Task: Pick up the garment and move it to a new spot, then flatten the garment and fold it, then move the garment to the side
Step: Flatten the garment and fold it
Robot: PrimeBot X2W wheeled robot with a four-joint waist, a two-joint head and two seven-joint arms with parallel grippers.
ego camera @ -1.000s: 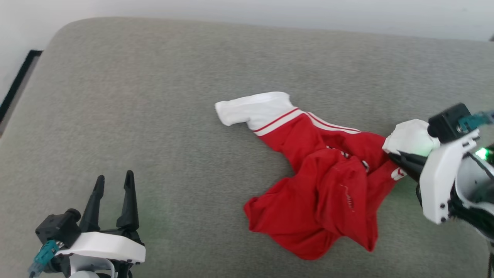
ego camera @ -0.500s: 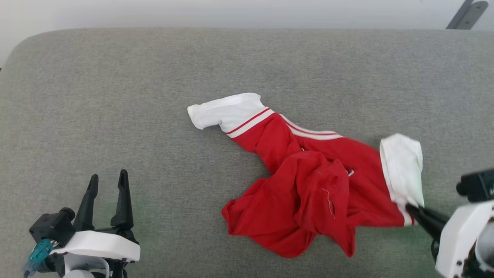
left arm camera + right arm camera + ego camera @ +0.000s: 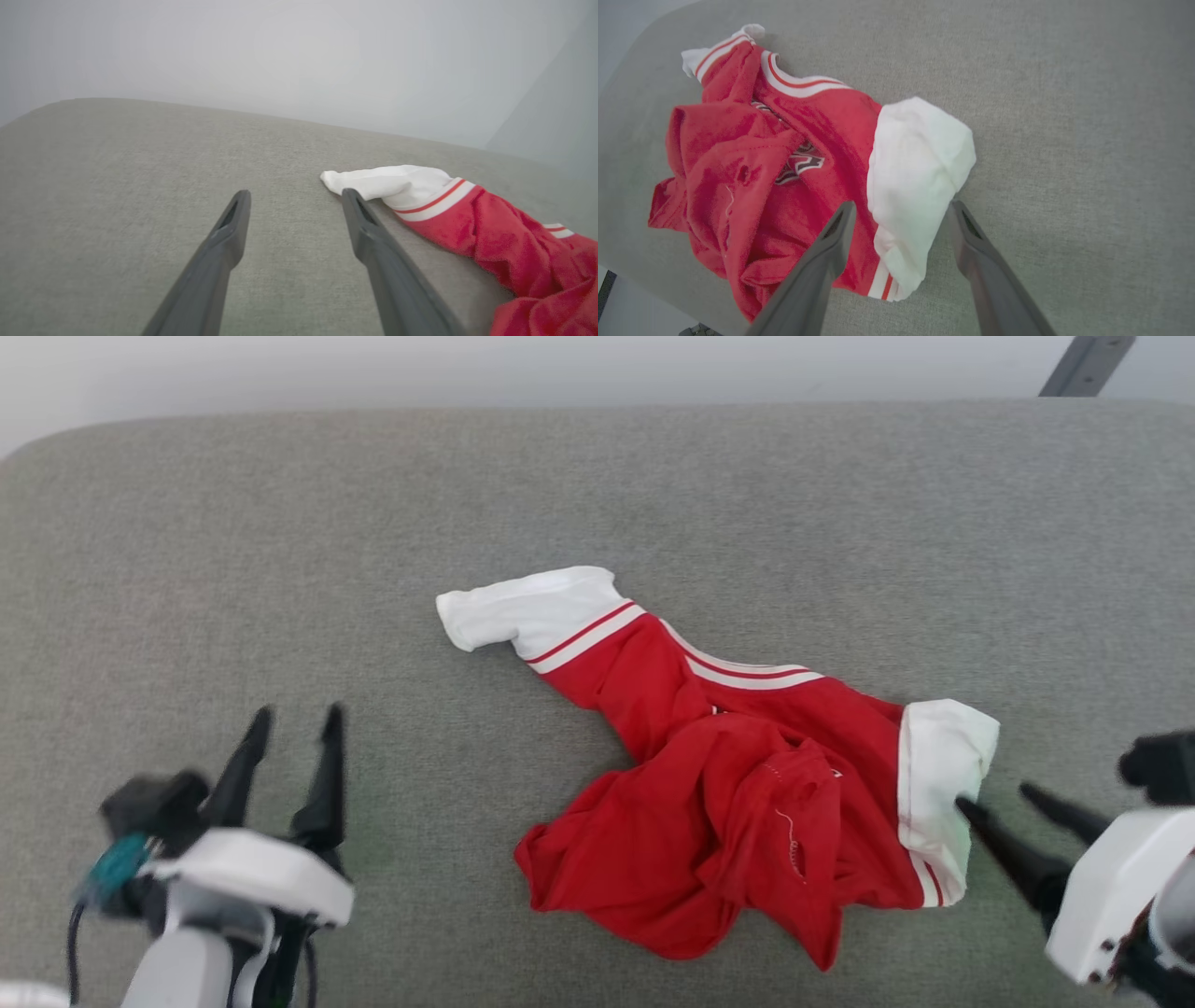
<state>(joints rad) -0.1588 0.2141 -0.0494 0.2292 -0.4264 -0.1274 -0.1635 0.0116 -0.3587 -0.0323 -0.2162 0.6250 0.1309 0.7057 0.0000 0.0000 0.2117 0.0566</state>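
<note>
Head view: the garment (image 3: 747, 784), a red jersey T-shirt, lies crumpled near the middle of the grey fabric surface (image 3: 597, 485), a little towards the robot's right.
Right fingers (image 3: 1004, 847): spread wide and gripping nothing. They point at the nearer white sleeve (image 3: 943, 756), with one tip right at its edge; I cannot tell whether it touches.
Right wrist view: the right fingers (image 3: 822, 261) stand either side of that white sleeve (image 3: 920, 158) without pinching it, one over red cloth and the other over bare surface (image 3: 1087, 140).
Left fingers (image 3: 322, 784): wide apart and empty, held over bare surface well away from the garment, and somewhat blurred.
Left wrist view: the left fingers (image 3: 373, 242) frame bare surface (image 3: 117, 186). The far white sleeve (image 3: 387, 184) shows just past one tip, and the garment (image 3: 490, 233) trails off behind it.
Garment (image 3: 738, 154): the red body is bunched in loose folds. Red-and-white striped trim runs along the sleeve seams, and a scrap of chest lettering (image 3: 803, 163) peeks out of a fold.
Far sleeve (image 3: 532, 611): it lies stretched out flat, pointing towards the robot's left.
Wall (image 3: 560, 364): pale, behind the surface's far edge.
</note>
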